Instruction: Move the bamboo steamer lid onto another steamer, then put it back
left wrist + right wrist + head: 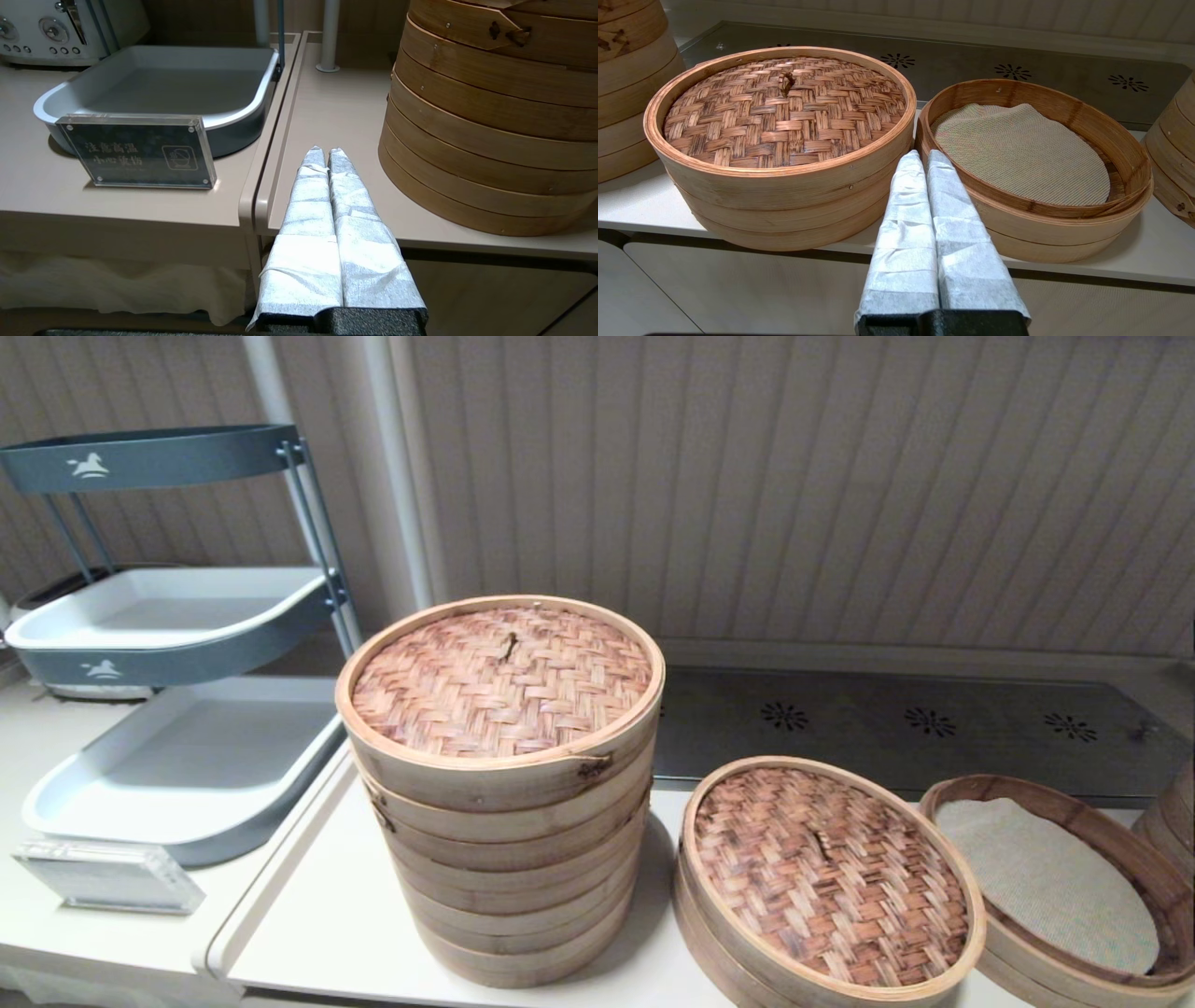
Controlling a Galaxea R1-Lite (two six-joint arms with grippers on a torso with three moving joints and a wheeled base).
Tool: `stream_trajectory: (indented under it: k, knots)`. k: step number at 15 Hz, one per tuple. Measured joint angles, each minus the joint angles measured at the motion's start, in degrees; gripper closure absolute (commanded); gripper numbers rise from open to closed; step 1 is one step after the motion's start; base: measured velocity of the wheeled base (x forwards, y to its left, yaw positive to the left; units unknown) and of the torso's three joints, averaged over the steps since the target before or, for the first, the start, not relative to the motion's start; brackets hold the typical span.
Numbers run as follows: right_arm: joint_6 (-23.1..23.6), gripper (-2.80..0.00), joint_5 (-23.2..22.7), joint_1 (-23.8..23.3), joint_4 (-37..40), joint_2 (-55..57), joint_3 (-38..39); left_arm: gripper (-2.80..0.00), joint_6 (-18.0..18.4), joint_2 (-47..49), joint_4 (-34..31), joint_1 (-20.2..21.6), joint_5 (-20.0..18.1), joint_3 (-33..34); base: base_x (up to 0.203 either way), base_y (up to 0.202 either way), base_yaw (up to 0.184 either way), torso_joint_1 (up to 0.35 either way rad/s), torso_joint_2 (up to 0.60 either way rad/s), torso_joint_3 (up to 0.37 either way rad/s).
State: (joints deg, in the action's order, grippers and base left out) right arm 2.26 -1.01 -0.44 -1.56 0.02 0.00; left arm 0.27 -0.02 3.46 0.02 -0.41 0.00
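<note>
The bamboo steamer lid (829, 875) (784, 112), brown woven with dark patches and a small dark knot, sits on a shallow basket right of the tall stack. Beside it on the right is another steamer (1120, 859) (1120, 154), uncovered, with a beige cloth liner (1017, 154). My right gripper (923, 155) is shut and empty, held low in front of the counter edge and pointing at the gap between the two baskets. My left gripper (326, 151) is shut and empty, low at the counter's front edge, left of the tall stack. Neither gripper shows in the head view.
A tall pale multi-tier stack (504, 859) (490, 130) with a reddish-tan lid (501, 679) stands at centre. A grey tiered tray rack (177, 747) and an acrylic sign (135, 151) are on the left. Another steamer stack (1176, 144) is at the far right.
</note>
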Motion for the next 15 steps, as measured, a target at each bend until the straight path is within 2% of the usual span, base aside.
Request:
stream_trajectory:
  k: [15]
  knots:
    - [-0.02,0.0,-0.02,0.0,0.01,0.0,0.0,0.0,0.0,0.02,0.01,0.0,0.01,0.0,0.0,0.0,0.0,0.0,0.0,0.0]
